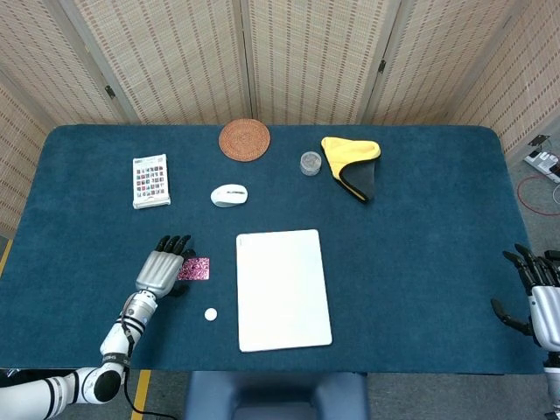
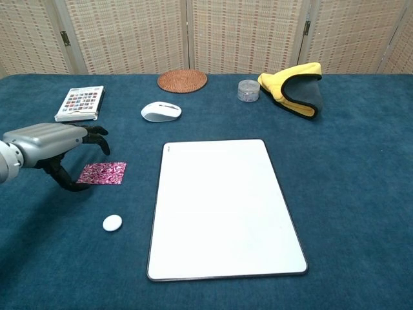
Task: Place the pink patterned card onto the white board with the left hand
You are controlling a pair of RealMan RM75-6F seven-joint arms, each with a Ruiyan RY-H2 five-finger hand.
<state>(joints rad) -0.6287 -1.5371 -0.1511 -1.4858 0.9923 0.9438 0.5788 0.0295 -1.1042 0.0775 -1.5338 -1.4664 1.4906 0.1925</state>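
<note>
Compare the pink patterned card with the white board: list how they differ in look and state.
The pink patterned card is small and covered in a busy magenta print; the white board is far larger, plain white with a dark edge. The card lies right by the left hand, whose fingers reach over its left edge; the board has nothing on it and no hand near. Both are flat rectangles lying on the blue table.

The blue table (image 1: pixel 420 262) carries the white board (image 1: pixel 283 290), pink card (image 1: pixel 196 269) and mouse (image 1: pixel 229 195).
</note>
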